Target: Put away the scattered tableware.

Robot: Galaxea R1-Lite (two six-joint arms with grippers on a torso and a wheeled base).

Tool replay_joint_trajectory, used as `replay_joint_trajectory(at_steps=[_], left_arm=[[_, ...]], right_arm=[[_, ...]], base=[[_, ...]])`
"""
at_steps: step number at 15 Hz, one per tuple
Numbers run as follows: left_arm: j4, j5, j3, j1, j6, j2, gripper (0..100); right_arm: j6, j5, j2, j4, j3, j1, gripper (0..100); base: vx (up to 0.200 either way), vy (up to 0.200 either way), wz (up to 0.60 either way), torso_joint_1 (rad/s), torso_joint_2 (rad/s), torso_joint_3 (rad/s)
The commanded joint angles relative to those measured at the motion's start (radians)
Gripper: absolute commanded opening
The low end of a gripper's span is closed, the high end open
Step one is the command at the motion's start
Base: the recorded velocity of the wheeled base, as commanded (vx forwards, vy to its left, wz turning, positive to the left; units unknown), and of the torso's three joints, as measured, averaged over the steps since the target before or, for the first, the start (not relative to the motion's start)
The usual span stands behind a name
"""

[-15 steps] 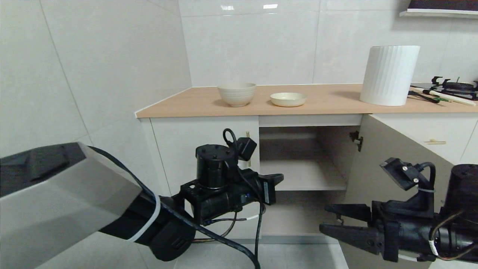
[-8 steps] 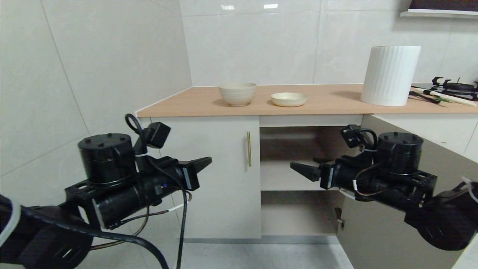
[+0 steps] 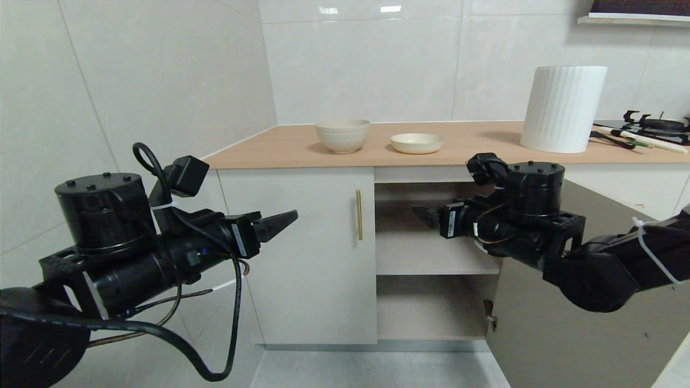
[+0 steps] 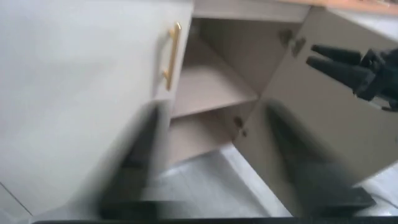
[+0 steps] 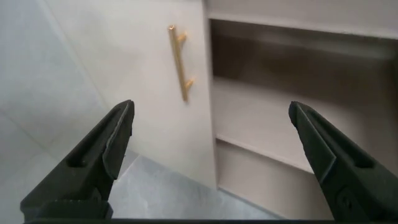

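Both empty, the left gripper (image 3: 275,222) and right gripper (image 3: 426,214) hang with jaws spread before the open cabinet (image 3: 431,253); beyond, bowl (image 3: 343,135) and dish (image 3: 416,143) sit on the counter (image 3: 485,144). Reaching up could clip its edge or knock crockery off.

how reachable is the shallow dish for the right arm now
Probably yes: the right gripper is open just below the counter, near the shallow dish; only the counter edge lies between.
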Motion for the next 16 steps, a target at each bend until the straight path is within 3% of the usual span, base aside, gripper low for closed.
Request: replay_joint_trajectory(at_steps=[1, 4, 6, 16], left_arm=[[0.197, -0.001, -0.062, 0.006, 0.0, -0.117, 100], [0.676, -0.011, -0.223, 0.006, -0.002, -0.275, 100], [0.826, -0.021, -0.277, 0.006, 0.0, -0.32, 100], [0.803, -0.033, -0.285, 0.028, 0.0, -0.321, 100]], right_arm=[[0.0, -0.016, -0.098, 0.091, 0.026, 0.001, 100], [0.0, -0.099, -0.241, 0.187, 0.07, 0.001, 100], [0.003, -0.109, -0.322, 0.287, 0.075, 0.004, 100], [0.049, -0.109, -0.333, 0.318, 0.065, 0.018, 100]], base=[[0.0, 0.0, 0.0, 0.0, 0.0, 0.0], [0.0, 0.0, 0.0, 0.0, 0.0, 0.0], [0.0, 0.0, 0.0, 0.0, 0.0, 0.0], [0.02, 0.0, 0.0, 0.0, 0.0, 0.0]])
